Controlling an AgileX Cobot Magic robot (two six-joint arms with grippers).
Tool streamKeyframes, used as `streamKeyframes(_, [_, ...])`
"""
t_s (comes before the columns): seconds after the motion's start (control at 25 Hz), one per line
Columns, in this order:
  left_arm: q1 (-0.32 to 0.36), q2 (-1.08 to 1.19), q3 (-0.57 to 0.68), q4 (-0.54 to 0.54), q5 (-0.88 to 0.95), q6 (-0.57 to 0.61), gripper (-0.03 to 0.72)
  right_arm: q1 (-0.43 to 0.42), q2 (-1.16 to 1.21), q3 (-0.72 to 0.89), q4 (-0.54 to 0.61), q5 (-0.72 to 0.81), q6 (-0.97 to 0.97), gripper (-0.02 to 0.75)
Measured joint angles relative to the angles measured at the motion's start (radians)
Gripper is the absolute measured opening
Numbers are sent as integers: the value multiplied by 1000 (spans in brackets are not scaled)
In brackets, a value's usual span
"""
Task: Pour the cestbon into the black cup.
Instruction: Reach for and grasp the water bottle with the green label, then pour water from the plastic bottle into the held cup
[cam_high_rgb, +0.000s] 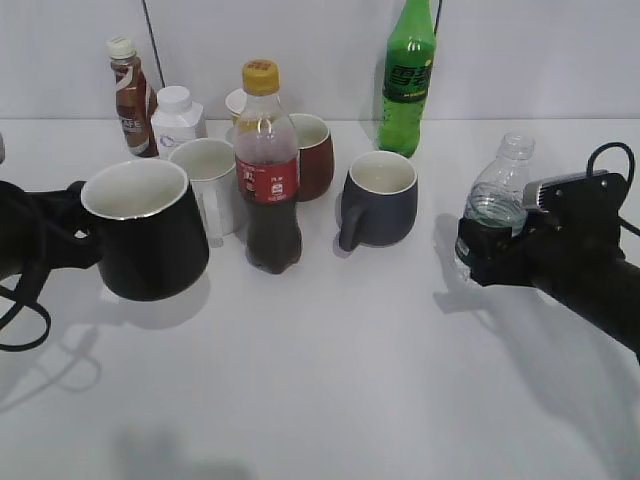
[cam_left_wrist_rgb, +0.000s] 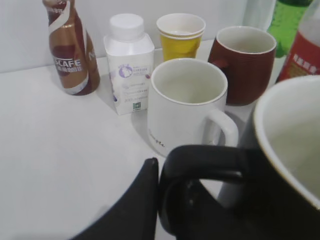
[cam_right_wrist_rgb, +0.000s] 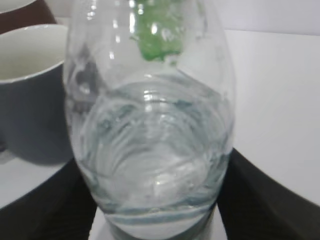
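Observation:
The black cup (cam_high_rgb: 150, 235), glossy with a white inside, is at the left of the exterior view. My left gripper (cam_high_rgb: 72, 240) is shut on its handle; the handle (cam_left_wrist_rgb: 200, 165) fills the lower left wrist view, with a finger (cam_left_wrist_rgb: 135, 210) pressed against it. The cestbon (cam_high_rgb: 497, 200), a small clear capless bottle with water in it, stands tilted at the right. My right gripper (cam_high_rgb: 480, 250) is shut on its lower body. In the right wrist view the cestbon (cam_right_wrist_rgb: 150, 130) fills the frame between the dark fingers.
Between the two stand a dark cola bottle (cam_high_rgb: 268, 170), a white mug (cam_high_rgb: 208, 180), a dark red mug (cam_high_rgb: 312, 155) and a blue-grey mug (cam_high_rgb: 380, 198). Behind are a green soda bottle (cam_high_rgb: 407, 80), a coffee bottle (cam_high_rgb: 130, 95), a white bottle (cam_high_rgb: 177, 118) and a yellow paper cup (cam_left_wrist_rgb: 180, 35).

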Motion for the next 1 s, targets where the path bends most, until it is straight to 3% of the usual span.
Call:
streamKeyframes(0.28, [-47,0,9,-140,-4,53,53,20,-150,45,-107,65,-37,498])
streamKeyframes(0.44, [-132,0,30,-164,-5,63,53,125,-278,45,-100,205,-171,498])
streamKeyframes(0.68, [-265,0,30,-201,-12,166,53,328,-403,18,65,392,-476,498])
streamKeyframes(1.0, [-335,17,10,-210,1,188,53,435,-413,-101,235,561,-878,498])
